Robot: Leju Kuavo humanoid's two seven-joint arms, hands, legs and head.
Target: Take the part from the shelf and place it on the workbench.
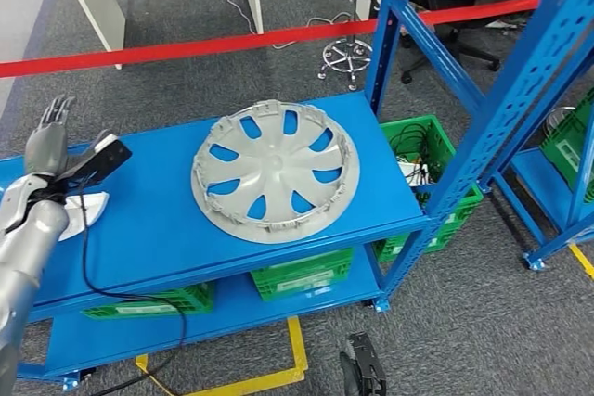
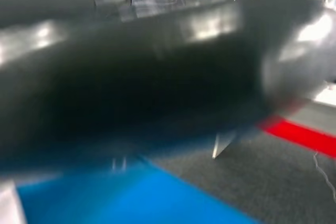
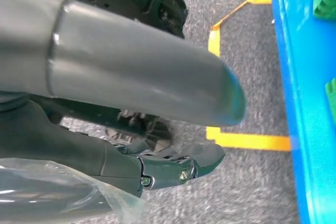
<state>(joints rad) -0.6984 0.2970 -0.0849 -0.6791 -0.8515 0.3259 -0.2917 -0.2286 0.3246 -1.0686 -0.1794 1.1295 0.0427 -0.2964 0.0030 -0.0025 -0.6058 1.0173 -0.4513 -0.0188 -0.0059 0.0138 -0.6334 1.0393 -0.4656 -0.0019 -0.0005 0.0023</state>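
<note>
Grey wheel cover (image 1: 275, 172) lay flat on blue shelf (image 1: 154, 229). Left hand (image 1: 47, 141) raised beside it, fingers apart, empty. Right hand (image 3: 158, 103) low, fingers apart.

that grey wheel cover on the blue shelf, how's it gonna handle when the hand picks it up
The wheel cover looks like thin moulded plastic with open slots, so probably light for its width. Being broad and shallow, it may flex or tilt if gripped at one edge. Lying flat on the smooth shelf, it seems likelier to slide than roll when pushed, and the rim clips could be fragile.
</note>
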